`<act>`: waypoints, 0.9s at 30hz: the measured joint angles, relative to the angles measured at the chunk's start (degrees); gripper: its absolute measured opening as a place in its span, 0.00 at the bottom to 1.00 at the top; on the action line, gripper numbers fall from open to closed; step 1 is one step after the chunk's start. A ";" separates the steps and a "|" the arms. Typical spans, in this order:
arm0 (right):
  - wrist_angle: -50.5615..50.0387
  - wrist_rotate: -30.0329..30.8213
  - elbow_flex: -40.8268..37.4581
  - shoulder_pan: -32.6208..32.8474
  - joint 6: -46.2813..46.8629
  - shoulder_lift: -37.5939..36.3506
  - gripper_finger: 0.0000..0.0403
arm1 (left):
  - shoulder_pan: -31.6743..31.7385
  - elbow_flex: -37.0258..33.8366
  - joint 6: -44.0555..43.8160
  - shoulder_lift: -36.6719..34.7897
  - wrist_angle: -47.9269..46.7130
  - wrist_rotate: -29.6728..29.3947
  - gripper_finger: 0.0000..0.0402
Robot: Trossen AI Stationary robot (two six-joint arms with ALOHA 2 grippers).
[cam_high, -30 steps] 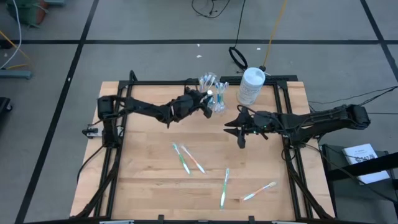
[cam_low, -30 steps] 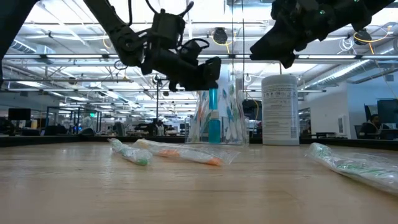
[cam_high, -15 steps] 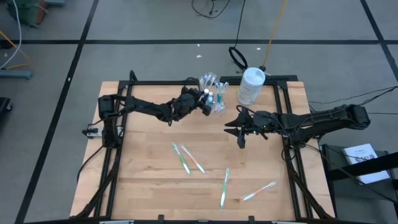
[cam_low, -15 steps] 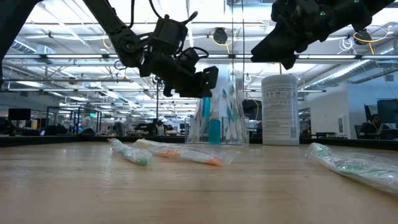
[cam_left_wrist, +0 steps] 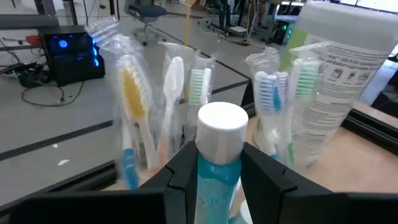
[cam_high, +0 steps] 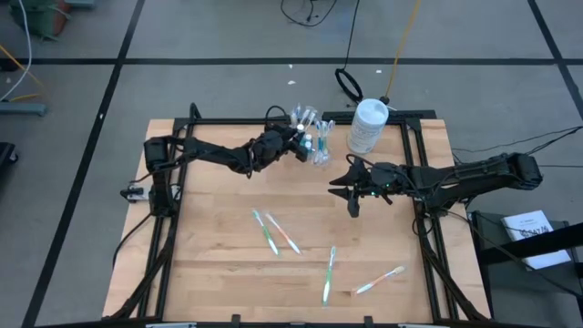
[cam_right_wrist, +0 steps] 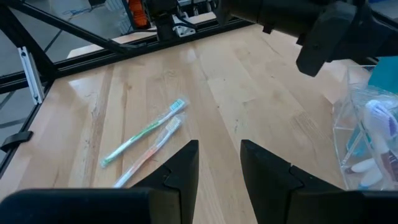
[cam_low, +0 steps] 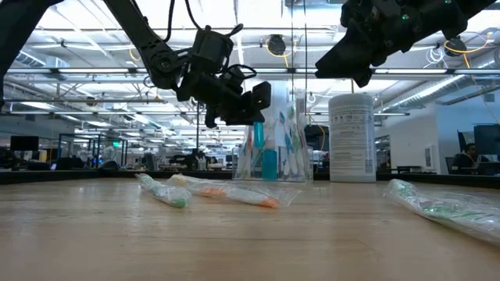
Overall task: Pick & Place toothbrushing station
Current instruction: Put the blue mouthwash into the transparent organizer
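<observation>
The clear holder [cam_high: 319,150] stands at the table's far edge with several wrapped toothbrushes [cam_left_wrist: 134,99] and a blue tube [cam_low: 269,165] upright in it. My left gripper [cam_high: 298,144] is beside it on the left, shut on a blue toothpaste tube with a white cap [cam_left_wrist: 221,124]. My right gripper [cam_high: 353,202] is open and empty, above the table's middle right. Loose wrapped toothbrushes lie flat on the table: a pair [cam_high: 274,231] and two more [cam_high: 329,271] nearer the front. My left gripper pinches the tube's blue body [cam_left_wrist: 217,180] between its two fingers [cam_left_wrist: 185,168], just behind the white cap. The cap end sticks out past the fingertips. The tube is lifted clear of the table, next to the holder [cam_low: 283,152]; whether it touches the holder, I cannot tell.
A large white round bottle [cam_high: 368,126] stands right of the holder at the far edge. Black frame rails [cam_high: 424,228] run along the table's left and right sides. Bare wood [cam_high: 219,273] shows at the front left.
My left gripper has carried the blue tube a little toward the table's far edge, staying shut on it next to the holder.
</observation>
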 joint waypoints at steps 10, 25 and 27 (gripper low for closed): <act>-0.26 -0.02 0.00 0.00 0.00 0.00 0.27 | -0.33 -0.09 1.27 2.05 -0.92 0.80 0.24; -0.66 -0.02 0.00 0.00 0.00 0.00 0.27 | -0.33 -0.04 5.88 2.00 -3.90 0.59 0.30; -0.64 -0.02 0.00 0.00 0.01 0.00 0.27 | -0.33 -0.04 7.59 2.00 -3.93 0.69 0.33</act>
